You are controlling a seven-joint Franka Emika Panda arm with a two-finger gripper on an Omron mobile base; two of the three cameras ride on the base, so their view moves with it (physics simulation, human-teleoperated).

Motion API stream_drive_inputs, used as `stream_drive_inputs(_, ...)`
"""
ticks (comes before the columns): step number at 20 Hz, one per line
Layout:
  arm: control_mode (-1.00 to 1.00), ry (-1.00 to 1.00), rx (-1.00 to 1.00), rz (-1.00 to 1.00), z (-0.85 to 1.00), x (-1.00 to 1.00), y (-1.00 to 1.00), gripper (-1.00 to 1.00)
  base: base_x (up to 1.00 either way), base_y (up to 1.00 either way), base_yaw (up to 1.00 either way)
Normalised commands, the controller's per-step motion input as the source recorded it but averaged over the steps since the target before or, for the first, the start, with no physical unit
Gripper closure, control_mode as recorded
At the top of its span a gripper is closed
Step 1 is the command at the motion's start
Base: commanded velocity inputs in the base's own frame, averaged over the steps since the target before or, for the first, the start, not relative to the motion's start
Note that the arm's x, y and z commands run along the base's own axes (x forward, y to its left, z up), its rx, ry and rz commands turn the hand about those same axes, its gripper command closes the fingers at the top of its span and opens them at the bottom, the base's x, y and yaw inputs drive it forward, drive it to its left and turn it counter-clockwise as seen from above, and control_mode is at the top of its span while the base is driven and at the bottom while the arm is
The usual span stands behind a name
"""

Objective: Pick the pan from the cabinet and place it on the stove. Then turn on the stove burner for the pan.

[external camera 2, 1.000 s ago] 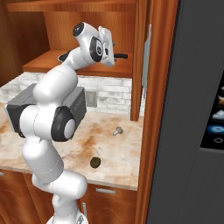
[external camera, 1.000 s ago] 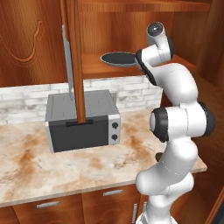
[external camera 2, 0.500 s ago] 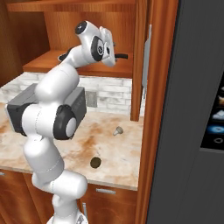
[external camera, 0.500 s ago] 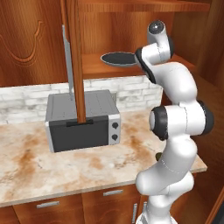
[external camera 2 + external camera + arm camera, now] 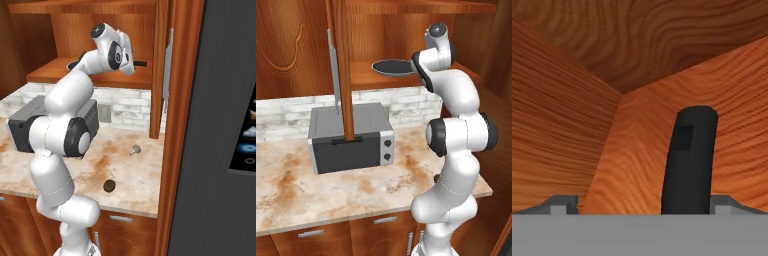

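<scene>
The pan (image 5: pixel 391 67) lies flat on the lower shelf of the open cabinet (image 5: pixel 361 81), dark inside with a pale rim. Its black stick handle (image 5: pixel 142 63) points toward the right side of the shelf. My gripper (image 5: pixel 131 64) is inside the cabinet at the handle's end. In the hand view the handle (image 5: pixel 689 160) rises between the two fingertips (image 5: pixel 561 203), nearer the right one, and my gripper (image 5: pixel 644 206) is open with its fingers clear of the handle. The stove is out of view.
A grey toaster oven (image 5: pixel 351 141) stands on the marble counter (image 5: pixel 316 195) below the shelf. The open cabinet door (image 5: pixel 342 70) hangs edge-on over it, with its silver bar handle (image 5: pixel 333 70). Two small items (image 5: pixel 134 149) lie on the counter. A tall dark panel (image 5: pixel 225 125) stands at the right.
The hand has crept slightly farther along the shelf toward the pan's handle. The gripper stayed open and the pan has not moved.
</scene>
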Motion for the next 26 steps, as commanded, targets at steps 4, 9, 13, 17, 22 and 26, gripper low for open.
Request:
stream_drive_inputs(4, -1.00, -0.07, 0.02, 0.07, -0.91, 0.29, -0.08, 1.00, 0.00, 0.00, 0.00)
stream_drive_inputs(9, -1.00, -0.05, 0.01, 0.07, -0.93, 0.21, -0.05, 1.00, 0.00, 0.00, 0.00)
stream_drive_inputs(13, -1.00, -0.08, 0.02, 0.07, -0.86, 0.10, -0.06, 1.00, 0.00, 0.00, 0.00)
stream_drive_inputs(17, -1.00, -0.14, 0.03, 0.05, -0.68, 0.00, -0.02, 1.00, 0.00, 0.00, 0.00)
stream_drive_inputs(22, -1.00, -0.26, 0.01, 0.03, -0.56, -0.14, 0.00, 1.00, 0.00, 0.00, 0.00)
stream_drive_inputs(26, -1.00, -0.15, 0.00, 0.00, -0.27, -0.46, 0.04, 1.00, 0.00, 0.00, 0.00)
